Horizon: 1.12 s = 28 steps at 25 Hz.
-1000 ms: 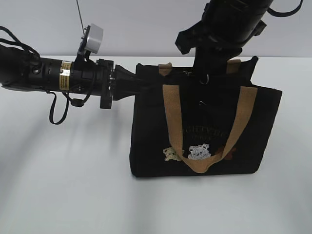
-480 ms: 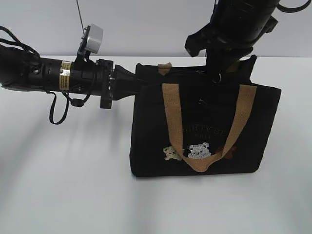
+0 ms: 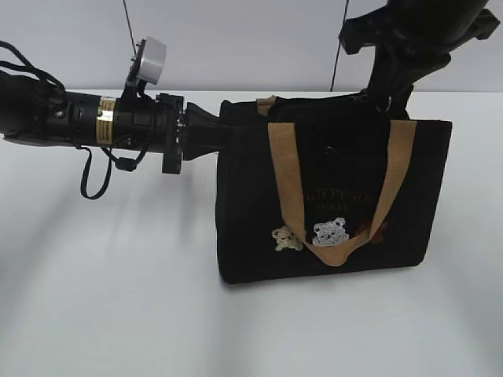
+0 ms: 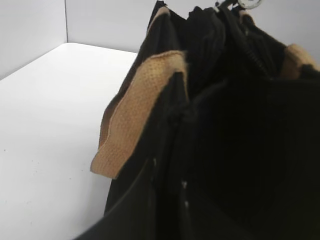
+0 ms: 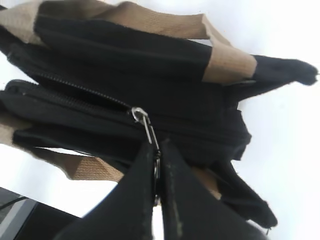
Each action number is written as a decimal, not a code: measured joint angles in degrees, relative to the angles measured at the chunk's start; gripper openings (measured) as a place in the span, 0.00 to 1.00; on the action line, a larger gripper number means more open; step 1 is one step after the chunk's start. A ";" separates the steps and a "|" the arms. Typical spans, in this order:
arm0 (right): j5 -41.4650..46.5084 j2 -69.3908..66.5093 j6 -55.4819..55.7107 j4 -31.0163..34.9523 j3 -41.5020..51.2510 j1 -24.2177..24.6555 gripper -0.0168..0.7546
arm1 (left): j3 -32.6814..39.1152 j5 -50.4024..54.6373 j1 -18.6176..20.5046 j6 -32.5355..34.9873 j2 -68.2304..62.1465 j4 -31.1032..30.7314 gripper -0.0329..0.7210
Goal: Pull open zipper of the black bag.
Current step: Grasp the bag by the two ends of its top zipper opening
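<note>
You get even, bright light from above; the black bag (image 3: pixel 338 196) drops only a soft shadow on the white table (image 3: pixel 118 298). Its fabric reads as near-featureless black. Your left wrist view is blurred close up; background glares white in the right

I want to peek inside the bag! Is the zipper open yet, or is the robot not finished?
Partly. The left gripper is clamped on the bag at its end, and the right gripper pinches the zipper pull. Behind the pull the teeth look parted; how far is unclear. The rest of the pull remains to be done.
</note>
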<state>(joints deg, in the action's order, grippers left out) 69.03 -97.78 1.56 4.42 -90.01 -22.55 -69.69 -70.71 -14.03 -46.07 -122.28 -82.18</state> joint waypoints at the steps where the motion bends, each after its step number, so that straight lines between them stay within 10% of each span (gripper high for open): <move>1: 0.00 0.29 0.13 0.30 0.00 0.57 0.00 | -0.06 -0.13 -0.06 0.00 0.00 0.01 0.07; 28: 0.81 2.12 1.20 3.20 0.00 11.82 0.00 | -0.18 0.18 0.80 0.00 0.00 -0.20 0.07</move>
<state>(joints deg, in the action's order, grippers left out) 69.83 -95.66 2.75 7.63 -90.01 -10.73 -69.87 -70.53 -13.23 -46.07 -122.28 -82.38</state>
